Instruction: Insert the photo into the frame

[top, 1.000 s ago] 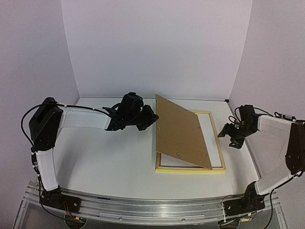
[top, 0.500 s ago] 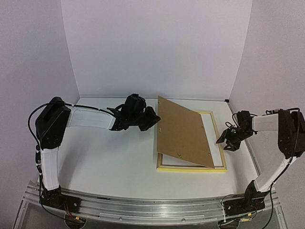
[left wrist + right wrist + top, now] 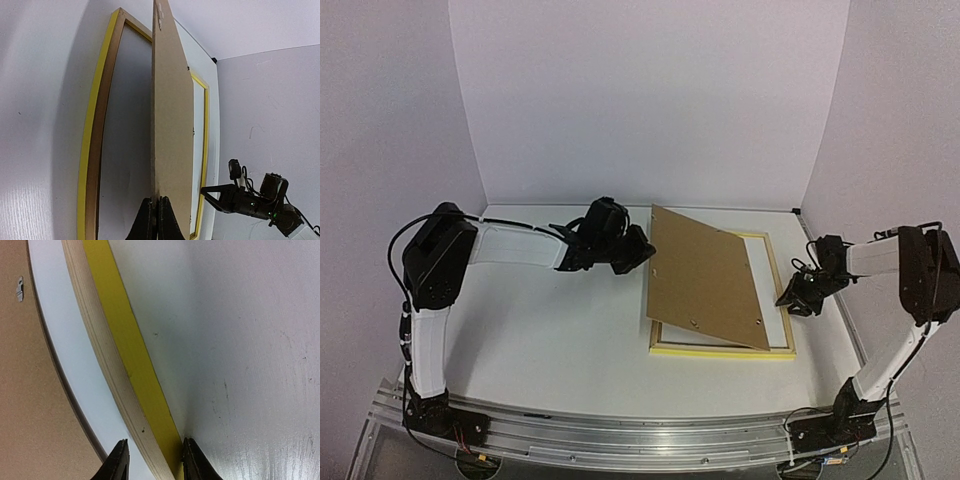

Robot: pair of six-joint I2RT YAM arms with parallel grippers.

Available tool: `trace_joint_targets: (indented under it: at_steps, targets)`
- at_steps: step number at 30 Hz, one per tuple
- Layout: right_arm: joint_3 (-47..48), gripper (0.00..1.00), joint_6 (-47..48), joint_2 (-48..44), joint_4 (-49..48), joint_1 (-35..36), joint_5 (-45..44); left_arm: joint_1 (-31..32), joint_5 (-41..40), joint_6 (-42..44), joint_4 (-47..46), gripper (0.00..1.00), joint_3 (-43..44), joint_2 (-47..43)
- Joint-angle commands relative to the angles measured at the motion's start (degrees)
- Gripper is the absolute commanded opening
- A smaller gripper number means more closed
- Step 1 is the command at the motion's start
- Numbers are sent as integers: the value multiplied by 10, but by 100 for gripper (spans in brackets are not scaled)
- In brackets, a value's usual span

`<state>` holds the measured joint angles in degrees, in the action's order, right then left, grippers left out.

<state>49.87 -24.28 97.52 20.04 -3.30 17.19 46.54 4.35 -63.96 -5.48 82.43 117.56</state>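
Observation:
The yellow-bordered frame [image 3: 720, 352] lies back-up on the table at right of centre. The brown backing board [image 3: 705, 275] rests slanted over it, its left edge raised. My left gripper [image 3: 642, 252] is shut on that raised edge, and its fingertips [image 3: 150, 220] pinch the board [image 3: 172, 125] above the frame [image 3: 95, 150]. My right gripper [image 3: 794, 303] is open and straddles the frame's right rail [image 3: 130, 350], the outer finger [image 3: 192, 460] touching its yellow side. The photo's printed face is hidden. A plain white surface [image 3: 65, 350] shows inside the frame.
The white table [image 3: 550, 320] stretches left of the frame. Its right edge [image 3: 850, 335] runs close behind my right gripper. Pale backdrop walls [image 3: 650, 100] stand at the back and on both sides.

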Motion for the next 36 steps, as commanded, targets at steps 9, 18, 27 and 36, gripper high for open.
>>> trace_joint_targets:
  at_steps: [9, 18, 27, 36]
  targets:
    - [6, 14, 33, 22, -21, 0, 70, -10, -14, 58, 74, 0, 102, 79]
    - [8, 5, 48, 22, -20, 0, 64, -35, 12, 105, 111, 0, 152, 114]
    - [16, 1, 60, 30, -19, 0, 90, -45, 127, 218, 170, 0, 217, 154]
    - [24, 0, 81, 47, -21, 1, 136, -54, 192, 270, 238, 0, 311, 225]
